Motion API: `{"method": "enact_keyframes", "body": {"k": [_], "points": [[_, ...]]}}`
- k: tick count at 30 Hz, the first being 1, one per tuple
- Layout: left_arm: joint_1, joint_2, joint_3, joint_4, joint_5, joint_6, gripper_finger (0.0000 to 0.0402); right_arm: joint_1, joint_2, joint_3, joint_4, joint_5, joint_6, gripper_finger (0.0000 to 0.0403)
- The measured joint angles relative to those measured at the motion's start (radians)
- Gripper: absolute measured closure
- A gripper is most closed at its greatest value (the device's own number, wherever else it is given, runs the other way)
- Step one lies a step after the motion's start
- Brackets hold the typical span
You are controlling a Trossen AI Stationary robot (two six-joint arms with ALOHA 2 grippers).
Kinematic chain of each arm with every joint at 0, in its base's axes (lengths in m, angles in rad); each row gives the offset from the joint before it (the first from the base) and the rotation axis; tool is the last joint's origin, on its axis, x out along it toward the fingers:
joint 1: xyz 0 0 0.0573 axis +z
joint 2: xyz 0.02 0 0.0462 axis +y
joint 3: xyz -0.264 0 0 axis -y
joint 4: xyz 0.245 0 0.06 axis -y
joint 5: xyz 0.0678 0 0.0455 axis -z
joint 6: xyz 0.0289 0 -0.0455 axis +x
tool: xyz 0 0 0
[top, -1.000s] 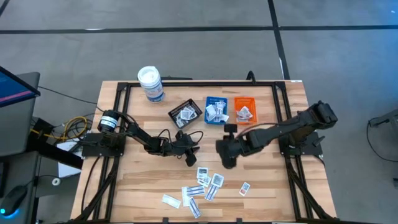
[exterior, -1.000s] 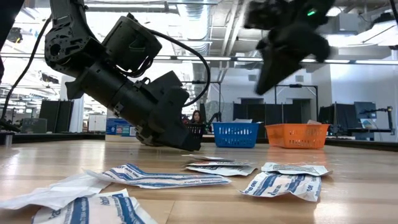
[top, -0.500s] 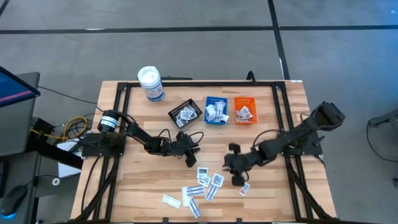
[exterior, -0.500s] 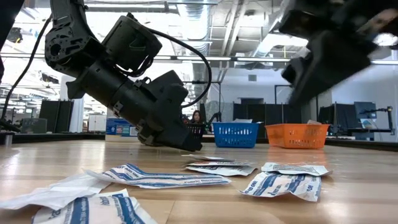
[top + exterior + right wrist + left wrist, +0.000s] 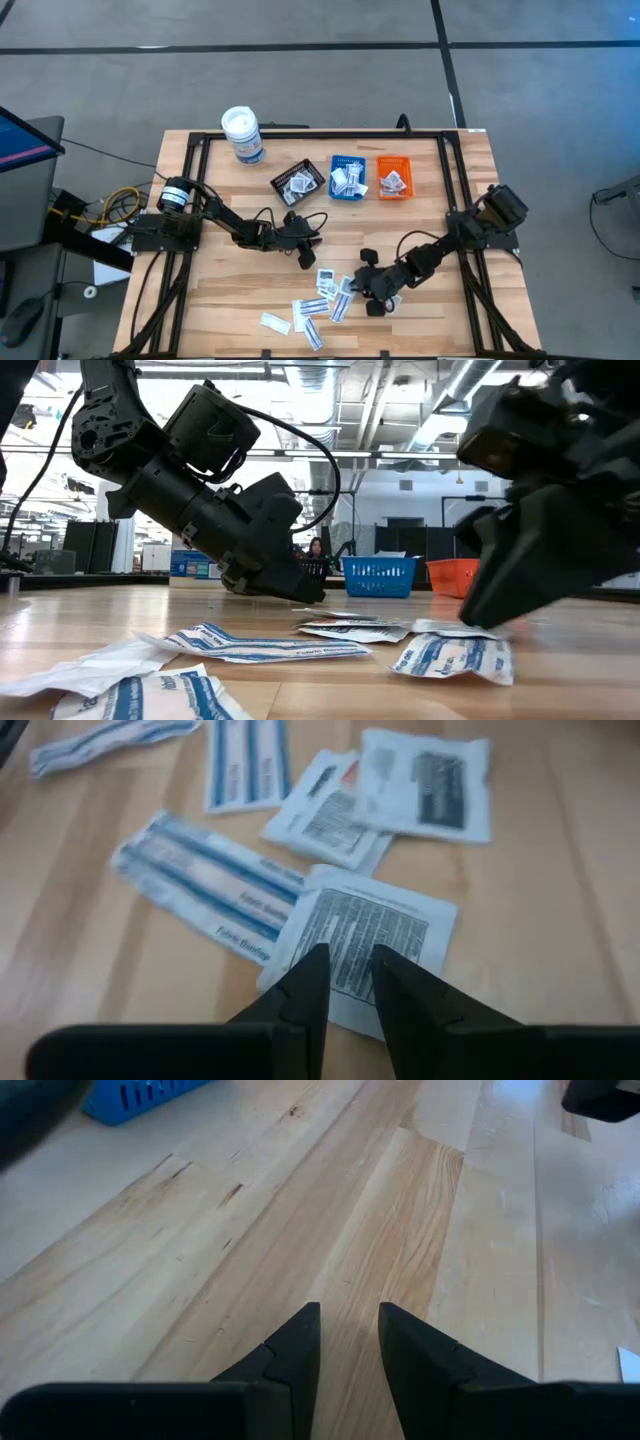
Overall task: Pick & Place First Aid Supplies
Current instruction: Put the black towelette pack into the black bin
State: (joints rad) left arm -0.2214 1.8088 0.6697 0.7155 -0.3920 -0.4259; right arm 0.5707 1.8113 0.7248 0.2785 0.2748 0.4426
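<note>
Several small white packets (image 5: 322, 298) lie flat and loose on the wood near the table's near edge, some blue-striped (image 5: 205, 885), some with dark print. My right gripper (image 5: 372, 292) is low over this pile. Its fingers, a narrow gap apart (image 5: 348, 982), point down at a dark-printed packet (image 5: 375, 925). In the low view it looms at the right (image 5: 500, 600) beside the packets (image 5: 450, 655). My left gripper (image 5: 306, 250) rests low at the table's middle, its fingers slightly apart (image 5: 348, 1342) over bare wood. My right gripper comes slanting down from the table's right onto the dark-printed packet's near edge (image 5: 350, 935). The fingers stand over it, but I cannot tell whether the fingertips touch it. The packet lies flat on the table.
Black (image 5: 298, 183), blue (image 5: 348, 176) and orange (image 5: 393, 178) trays with packets in them sit in a row toward the far edge. A white canister with a blue label (image 5: 243, 135) stands at far left. Bare wood lies right of the pile.
My right gripper has swung from the table's middle, just near of the trays, toward the near edge and down onto the loose packets. My left arm has kept still, and the packets have not moved.
</note>
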Motion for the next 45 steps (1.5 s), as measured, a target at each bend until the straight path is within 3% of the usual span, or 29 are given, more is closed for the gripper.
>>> {"method": "enact_keyframes", "body": {"k": [7,14,19,28,36,45], "points": [[0.0,0.0,0.0,0.0,-0.001,0.002,0.0298,-0.013,0.003,0.007,-0.062,0.005,-0.052,0.0335],[0.0,0.0,0.0,0.0,-0.002,0.002,0.0298,-0.047,0.003,0.006,-0.112,-0.009,-0.054,0.0395],[0.0,0.0,0.0,0.0,-0.002,0.002,0.0298,-0.066,0.001,0.006,-0.111,-0.036,-0.056,0.0394],[0.0,0.0,0.0,0.0,-0.004,0.002,0.0298,-0.068,-0.153,0.014,-0.169,-0.021,-0.078,0.0396],[0.0,0.0,0.0,0.0,-0.003,0.002,0.0298,-0.111,-0.155,0.013,-0.217,-0.026,-0.079,0.0344],[0.0,0.0,0.0,0.003,-0.003,0.002,0.0298,-0.142,0.003,0.014,0.183,-0.087,-0.224,0.0247]]}}
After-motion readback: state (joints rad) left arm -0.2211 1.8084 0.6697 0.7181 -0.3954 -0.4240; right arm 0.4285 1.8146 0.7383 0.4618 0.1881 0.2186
